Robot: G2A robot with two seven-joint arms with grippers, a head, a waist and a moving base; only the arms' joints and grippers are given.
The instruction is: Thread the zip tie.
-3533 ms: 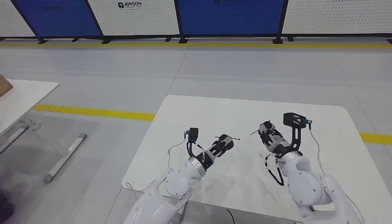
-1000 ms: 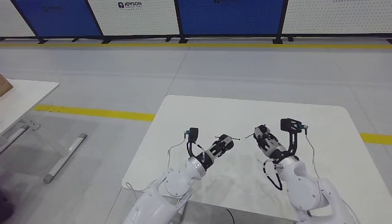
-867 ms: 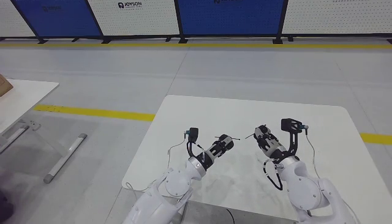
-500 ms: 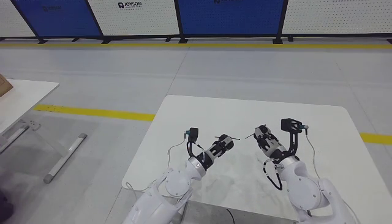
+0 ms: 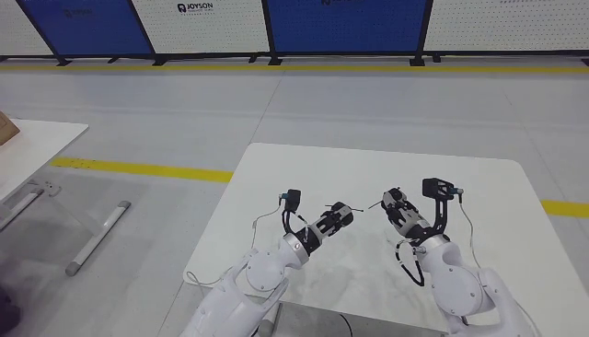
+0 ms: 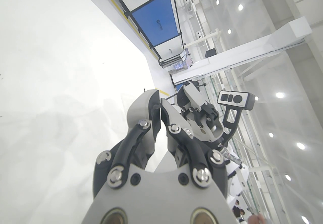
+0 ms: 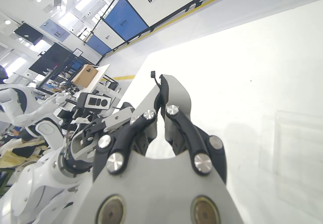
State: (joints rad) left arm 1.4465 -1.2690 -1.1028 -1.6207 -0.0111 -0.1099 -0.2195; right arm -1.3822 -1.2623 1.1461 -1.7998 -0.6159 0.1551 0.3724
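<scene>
White surface (image 5: 368,167), seen from above, has both arms working over its near half. The left tool (image 5: 340,213) and the right tool (image 5: 392,199) are held above it with their tips angled toward one another, near but apart. Blue and white partition panels (image 5: 350,10) stand along the far side of the room, behind a yellow floor line (image 5: 276,66).

Left wrist view: the left tool is closed. Its two ribbed pads meet only near the tips, with a gap between them that widens toward the base. A thin black zip tie is pinched between the tips. The right tool stands just beyond it, tips pointed back toward the left tool.

Right wrist view: the right tool is closed on a black zip tie (image 7: 153,74). The strap runs up between the pads, and a short length sticks out past the fingertips. It ends in the small square head, which hangs free in the air above the surface. The left tool is close by on one side, tips turned toward the right tool. A cardboard box (image 7: 85,72) sits in the room behind.
</scene>
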